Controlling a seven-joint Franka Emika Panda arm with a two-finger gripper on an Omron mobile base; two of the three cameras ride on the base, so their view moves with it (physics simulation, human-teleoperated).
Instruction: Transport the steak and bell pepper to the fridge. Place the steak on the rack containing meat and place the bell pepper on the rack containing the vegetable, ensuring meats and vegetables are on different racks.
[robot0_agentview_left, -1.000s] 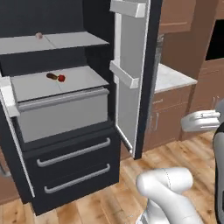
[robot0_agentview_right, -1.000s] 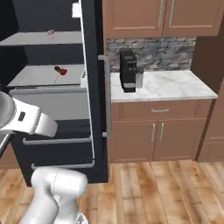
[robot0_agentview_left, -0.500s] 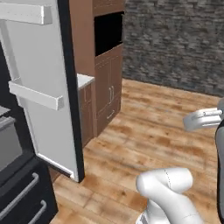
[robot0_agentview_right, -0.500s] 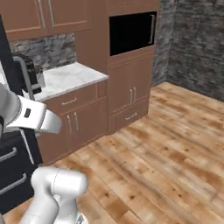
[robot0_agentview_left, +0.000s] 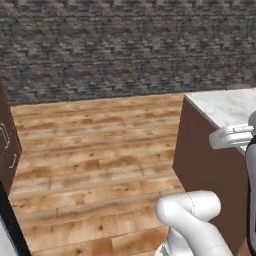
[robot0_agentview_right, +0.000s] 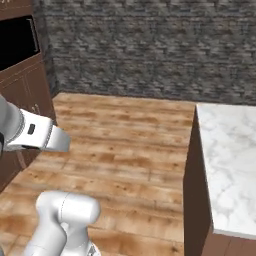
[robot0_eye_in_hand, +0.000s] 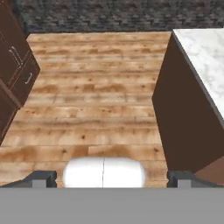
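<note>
Gripper (robot0_eye_in_hand: 111, 180) wide open, holding nothing, over wood floor (robot0_eye_in_hand: 92, 100) just left of the marble-topped island (robot0_eye_in_hand: 205, 61); dark stone wall (robot0_agentview_right: 150, 45) beyond it.

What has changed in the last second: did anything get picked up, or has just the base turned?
The base has turned away from the open fridge, past the coffee machine counter and wall oven; the views now face a stone wall, wood floor and a marble-topped island. Nothing was taken or released. The gripper stays open and empty, arm posture unchanged.
</note>
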